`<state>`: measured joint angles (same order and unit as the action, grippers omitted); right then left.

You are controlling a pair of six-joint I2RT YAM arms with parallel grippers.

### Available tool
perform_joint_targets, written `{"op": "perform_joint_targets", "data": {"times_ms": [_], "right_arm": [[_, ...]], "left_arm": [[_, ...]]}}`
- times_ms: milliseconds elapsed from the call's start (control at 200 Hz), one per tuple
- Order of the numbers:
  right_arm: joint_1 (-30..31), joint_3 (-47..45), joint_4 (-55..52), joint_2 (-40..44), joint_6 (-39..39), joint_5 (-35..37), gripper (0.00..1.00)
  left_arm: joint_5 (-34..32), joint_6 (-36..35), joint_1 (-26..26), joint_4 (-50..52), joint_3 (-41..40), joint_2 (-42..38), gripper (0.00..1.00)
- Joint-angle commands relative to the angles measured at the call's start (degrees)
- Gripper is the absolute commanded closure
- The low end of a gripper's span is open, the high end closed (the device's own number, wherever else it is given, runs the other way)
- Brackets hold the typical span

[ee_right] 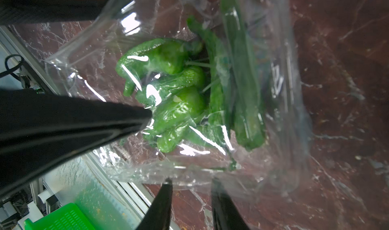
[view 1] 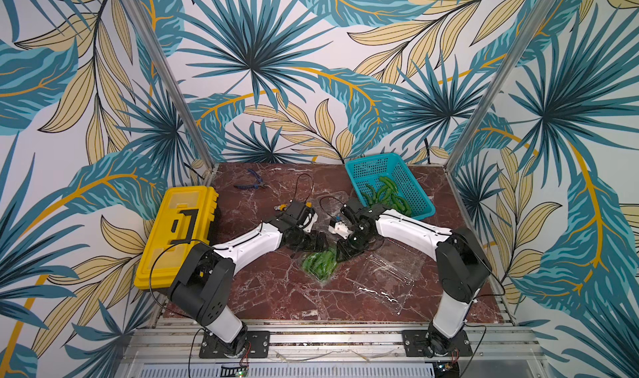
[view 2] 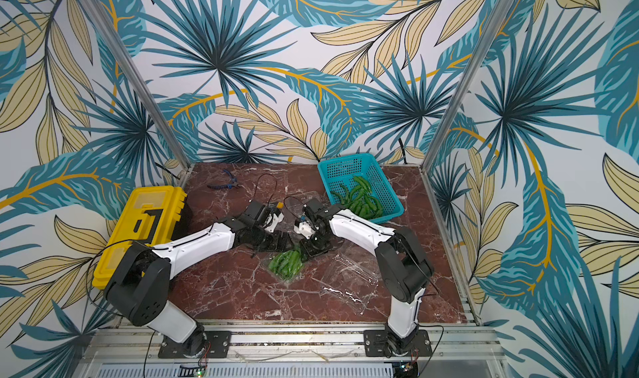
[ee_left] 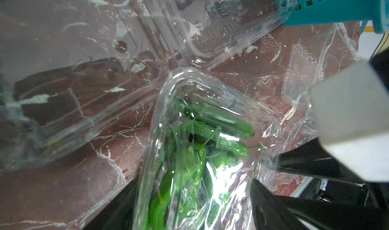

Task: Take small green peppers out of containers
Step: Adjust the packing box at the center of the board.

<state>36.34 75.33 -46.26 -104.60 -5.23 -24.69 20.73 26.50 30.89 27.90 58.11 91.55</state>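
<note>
Step in hand: opening the full container (view 1: 320, 267), which sits at the middle of the table (view 1: 269, 290) with its clear lid (ee_right: 195, 169) down over the load.
- My left hand (ee_left: 194, 183) is spread wide around one end, a finger against the plastic on each side. I read that as a bracing grasp.
- My right hand (ee_right: 190, 181) is released and part-open. The lid's loose edge lies in the gap between its tips, not pinched.
- To do it well, I'd keep the left low on the base. I'd close the right on the edge only, clear of the peppers, and lift slowly about the hinge. The plastic looks thin, so I expect a jerk would buckle it and scatter the load.

Containers, largest first:
1. yellow toolbox (view 1: 176, 234), by the table's left edge: shut, contents hidden
2. teal basket (view 1: 366, 165), far right corner: holds a loose heap (view 1: 387, 194) of freed peppers
3. empty container (view 1: 387, 276), near the full one on its right: lying open, nothing in it
4. full container: small green peppers (ee_right: 172, 104) packed close, all under plastic
5. third clear container (view 1: 333, 198), just beside the basket and partly hidden behind the wrists: seems empty
</note>
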Motion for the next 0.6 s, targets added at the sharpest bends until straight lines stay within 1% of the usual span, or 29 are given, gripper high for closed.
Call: {"op": "perform_joint_targets", "data": {"times_ms": [0, 170, 300, 426, 486, 566, 596], "right_arm": [[-0.7, -2.5, 3.9, 1.7, -1.5, -2.4, 0.66], [-2.7, -5.7, 7.6, 3.9, -3.2, -7.3, 0.66], [-2.9, -6.6, 8.8, 4.5, -3.3, -11.4, 0.66], [-3.0, -7.3, 8.6, 5.7, -2.7, -12.5, 0.66], [-3.0, -7.4, 8.0, 6.1, -2.5, -11.6, 0.65], [-3.1, -7.1, 6.5, 6.3, -3.1, -6.1, 0.63], [-3.2, -7.0, 6.2, 6.4, -3.7, -2.8, 0.62]], "left_arm": [[0.0, 0.4, 0.7, -0.6, 1.0, -0.2, 0.17], [-0.1, 0.6, 0.7, -0.4, 0.9, -0.3, 0.17], [-0.1, 1.0, 0.6, -0.4, 1.2, 0.2, 0.17], [-0.9, 1.4, 0.7, -0.5, 1.1, 0.1, 0.17], [-1.2, 1.5, 0.7, -0.4, 1.2, 0.0, 0.17], [-1.2, 1.5, 0.6, -0.4, 1.3, -0.1, 0.17], [-1.2, 1.5, 0.6, -0.4, 1.4, -0.1, 0.17]]}}
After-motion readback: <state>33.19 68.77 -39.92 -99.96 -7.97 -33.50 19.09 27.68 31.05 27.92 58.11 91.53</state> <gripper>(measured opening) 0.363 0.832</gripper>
